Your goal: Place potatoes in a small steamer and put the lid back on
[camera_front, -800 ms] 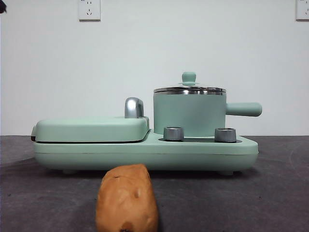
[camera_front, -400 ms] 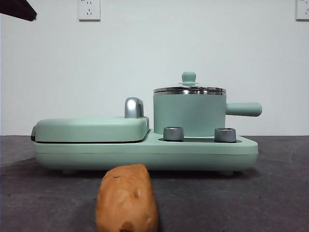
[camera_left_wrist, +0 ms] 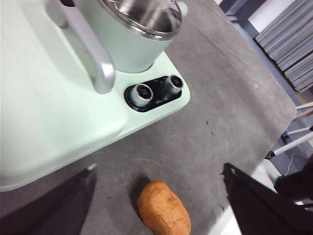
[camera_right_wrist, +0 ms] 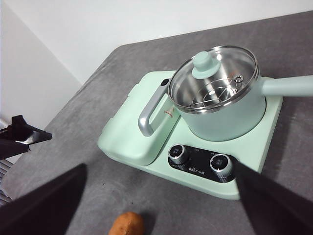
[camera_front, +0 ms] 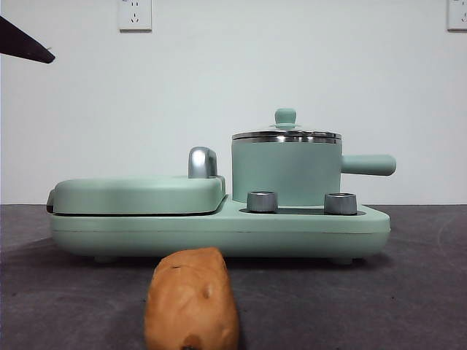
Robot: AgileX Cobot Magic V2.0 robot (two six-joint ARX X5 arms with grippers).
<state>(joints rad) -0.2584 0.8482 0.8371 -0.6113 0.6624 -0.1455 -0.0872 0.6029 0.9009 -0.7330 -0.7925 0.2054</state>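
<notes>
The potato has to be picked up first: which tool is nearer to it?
Left. The left tool hangs up to the left of the potato, jaws open; the right tool is higher, farther back.

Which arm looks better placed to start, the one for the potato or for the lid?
Probably the left for the potato: its open gripper hangs up to the left of it. But the lid is on the steamer and must come off first; the right gripper, open, faces it.

A bare test room or lab is showing here: a grey felt worktop (camera_front: pixel 408 306) is sitting against a blank white wall (camera_front: pixel 219 87), with sockets (camera_front: pixel 135 14) above the mint-green cooker (camera_front: pixel 219 226).
</notes>
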